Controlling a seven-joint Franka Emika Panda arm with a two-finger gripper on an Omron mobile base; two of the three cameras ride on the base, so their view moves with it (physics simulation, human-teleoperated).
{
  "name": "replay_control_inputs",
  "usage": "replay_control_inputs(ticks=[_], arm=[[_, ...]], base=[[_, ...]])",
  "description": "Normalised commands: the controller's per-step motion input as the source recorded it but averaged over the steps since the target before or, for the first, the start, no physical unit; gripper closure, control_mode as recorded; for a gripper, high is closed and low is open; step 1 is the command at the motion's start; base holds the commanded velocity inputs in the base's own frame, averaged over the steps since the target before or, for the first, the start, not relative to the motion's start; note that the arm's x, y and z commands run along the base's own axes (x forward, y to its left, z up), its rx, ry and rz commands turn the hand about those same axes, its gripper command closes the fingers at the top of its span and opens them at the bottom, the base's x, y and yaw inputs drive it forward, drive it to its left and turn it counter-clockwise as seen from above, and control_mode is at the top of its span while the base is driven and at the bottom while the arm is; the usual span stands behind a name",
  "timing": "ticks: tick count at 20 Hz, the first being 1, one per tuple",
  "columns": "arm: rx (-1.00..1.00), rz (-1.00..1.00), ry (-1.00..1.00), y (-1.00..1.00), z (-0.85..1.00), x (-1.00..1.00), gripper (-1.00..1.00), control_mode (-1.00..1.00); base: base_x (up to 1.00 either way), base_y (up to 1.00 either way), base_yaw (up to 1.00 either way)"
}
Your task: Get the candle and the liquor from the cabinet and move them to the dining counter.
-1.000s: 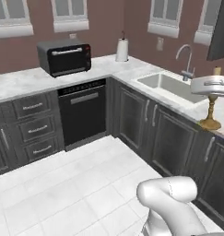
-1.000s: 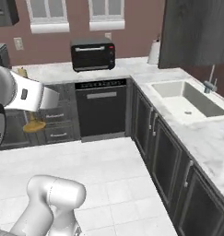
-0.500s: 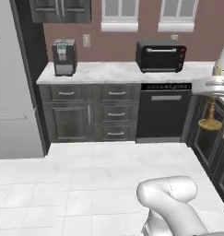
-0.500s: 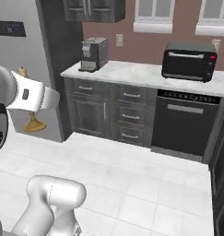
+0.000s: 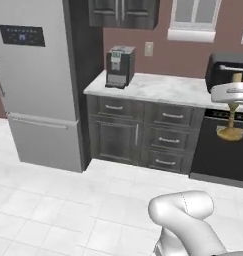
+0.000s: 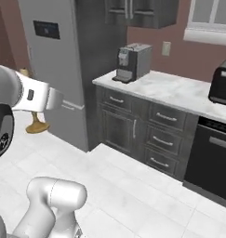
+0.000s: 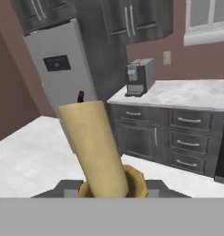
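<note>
Swinging past sink toward fridge (image 5: pixel 38 85) and coffee machine (image 5: pixel 119 66); claw (image 5: pixel 232 95) gripping candle (image 5: pixel 232 122) aloft; carrying it upright and steady while heading for dining table

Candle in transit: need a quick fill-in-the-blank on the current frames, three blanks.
1. The gripper is shut on the ____.
2. The coffee machine stands on the marble worktop, next to the tall grey ____.
3. The candle stands in a golden brass ____.

Missing words: candle; fridge; holder
</note>
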Motion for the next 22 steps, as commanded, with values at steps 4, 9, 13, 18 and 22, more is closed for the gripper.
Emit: replay_control_inputs(ticks=[4, 9, 13, 18, 22], arm=[[0.0, 0.0, 0.0, 0.0, 0.0, 0.0, 1.0, 1.0], [0.0, 0.0, 0.0, 0.0, 0.0, 0.0, 1.0, 1.0], [0.0, 0.0, 0.0, 0.0, 0.0, 0.0, 1.0, 1.0], [0.0, 0.0, 0.0, 0.0, 0.0, 0.0, 1.0, 1.0], [0.0, 0.0, 0.0, 0.0, 0.0, 0.0, 1.0, 1.0]], base=[[1.0, -0.36, 0.52], [0.73, -0.19, 0.82], [0.55, -0.13, 0.87], [0.39, -0.03, 0.92], [0.59, -0.34, 0.73]])
